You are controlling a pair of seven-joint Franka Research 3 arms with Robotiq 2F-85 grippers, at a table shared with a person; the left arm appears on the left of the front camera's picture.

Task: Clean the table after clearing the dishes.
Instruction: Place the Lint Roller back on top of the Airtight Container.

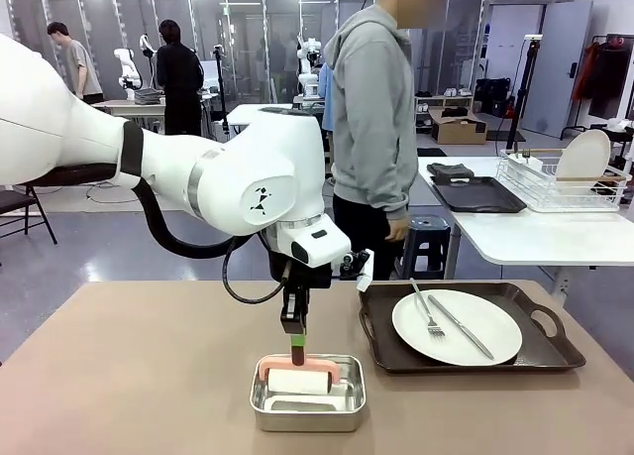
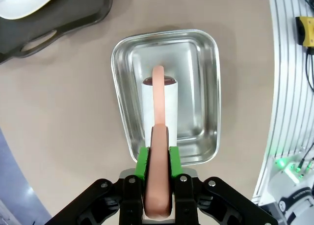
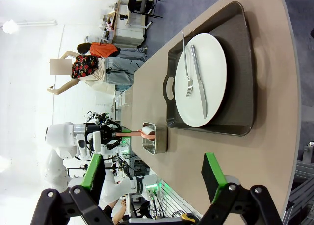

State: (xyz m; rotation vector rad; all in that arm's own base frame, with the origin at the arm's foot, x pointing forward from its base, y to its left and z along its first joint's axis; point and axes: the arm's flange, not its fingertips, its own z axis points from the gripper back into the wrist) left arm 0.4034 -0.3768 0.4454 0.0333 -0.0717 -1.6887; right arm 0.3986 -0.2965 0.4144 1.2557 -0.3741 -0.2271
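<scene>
The left gripper (image 2: 158, 162) has its jaws shut tight on the pink handle (image 2: 158, 95) of a cleaning roller (image 1: 297, 381). The jaws come straight down from above and squeeze the handle between the green pads (image 2: 142, 160).

The roller's white part sits under the handle, low inside the steel pan (image 1: 260, 413). I cannot tell if it touches the bottom. From the front, the roller lies sideways, with its long way running left to right along the near side of the table (image 1: 129, 376).

The pan stands on the table just beside the dark tray (image 1: 381, 348), on the tray's left. The tray is still on the table and holds a white plate (image 1: 497, 321) with a fork (image 1: 426, 311) and a knife (image 1: 463, 328). So I think the dishes are already cleared onto the tray.

The bare table is on the other side of the pan, toward the left arm. I think the roller is being put back in the pan, and the gripper is about to let it go there.

The right gripper (image 3: 152, 178) has its jaws wide open and holds nothing. It looks along the table at the tray, which lies on its side, so the right arm is the nearer one to it.

A person (image 1: 371, 128) stands at the far side, behind the tray.
</scene>
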